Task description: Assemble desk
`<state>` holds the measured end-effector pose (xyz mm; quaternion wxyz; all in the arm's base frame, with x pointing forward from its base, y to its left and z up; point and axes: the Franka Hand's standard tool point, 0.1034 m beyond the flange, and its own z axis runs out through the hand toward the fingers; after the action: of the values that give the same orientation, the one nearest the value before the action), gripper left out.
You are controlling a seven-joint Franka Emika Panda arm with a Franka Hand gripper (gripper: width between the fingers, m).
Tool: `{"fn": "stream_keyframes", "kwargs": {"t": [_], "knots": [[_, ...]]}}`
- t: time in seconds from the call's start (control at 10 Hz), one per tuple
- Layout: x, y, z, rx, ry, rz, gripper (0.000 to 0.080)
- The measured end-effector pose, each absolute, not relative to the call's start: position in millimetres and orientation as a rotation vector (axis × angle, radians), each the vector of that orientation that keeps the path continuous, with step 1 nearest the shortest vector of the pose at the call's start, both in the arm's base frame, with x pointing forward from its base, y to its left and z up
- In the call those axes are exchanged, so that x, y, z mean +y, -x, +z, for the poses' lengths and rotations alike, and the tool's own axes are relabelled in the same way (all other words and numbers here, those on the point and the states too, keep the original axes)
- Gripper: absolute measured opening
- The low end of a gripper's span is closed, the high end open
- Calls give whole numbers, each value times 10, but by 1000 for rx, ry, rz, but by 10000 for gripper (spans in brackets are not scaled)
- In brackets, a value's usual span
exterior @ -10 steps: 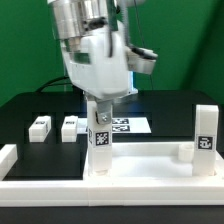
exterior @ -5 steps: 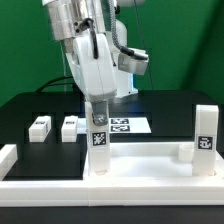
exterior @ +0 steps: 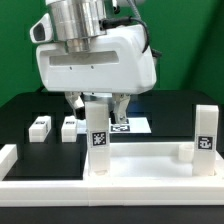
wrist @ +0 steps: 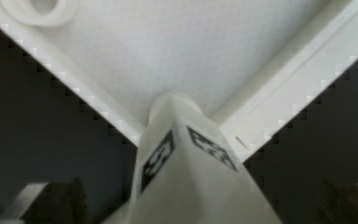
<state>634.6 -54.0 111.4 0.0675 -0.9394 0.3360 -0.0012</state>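
Hovering over the desk top (exterior: 150,160), my fingers (exterior: 119,106) stand apart, one on each side of the head of an upright leg (exterior: 99,140), with a gap showing on both sides; I am clamped on nothing. In the wrist view the same leg (wrist: 185,165) rises toward me, tagged on two faces, with my blurred fingers (wrist: 30,200) well out to either side.

The desk top lies flat on the black desk (exterior: 30,108), near the front edge. Its long axis runs across the exterior view from left to right, and its raised rim faces up. The leg below me stands at its end on the exterior view's left, long axis vertical.

I count four legs. The second upright one (exterior: 205,130) stands at the far end on the exterior view's right. Two more (exterior: 39,127) (exterior: 70,127) lie side by side on the black desk, apart from each other. There is one marker board (exterior: 128,125), flat, just behind my leg.

White border rails (exterior: 8,156) run along the front and the exterior view's left edge. Bare black desk lies open between the two loose legs and the rails.
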Motion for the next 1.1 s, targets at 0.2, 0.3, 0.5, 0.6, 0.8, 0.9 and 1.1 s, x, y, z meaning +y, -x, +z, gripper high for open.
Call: {"fn": "stream_keyframes", "kwargs": {"t": [0.2, 0.3, 0.5, 0.6, 0.8, 0.9, 1.1], "knots": [[-548, -6423, 1154, 471, 3015, -117, 649], [-523, -6468, 1177, 82, 3072, -156, 649], [-534, -6482, 1188, 113, 3068, -161, 649], [-532, -6482, 1186, 141, 3064, -160, 534], [-546, -6482, 1186, 401, 3035, -151, 388], [-570, -6479, 1185, 536, 3013, -146, 297], [-586, -6467, 1181, 894, 2928, -125, 297]]}}
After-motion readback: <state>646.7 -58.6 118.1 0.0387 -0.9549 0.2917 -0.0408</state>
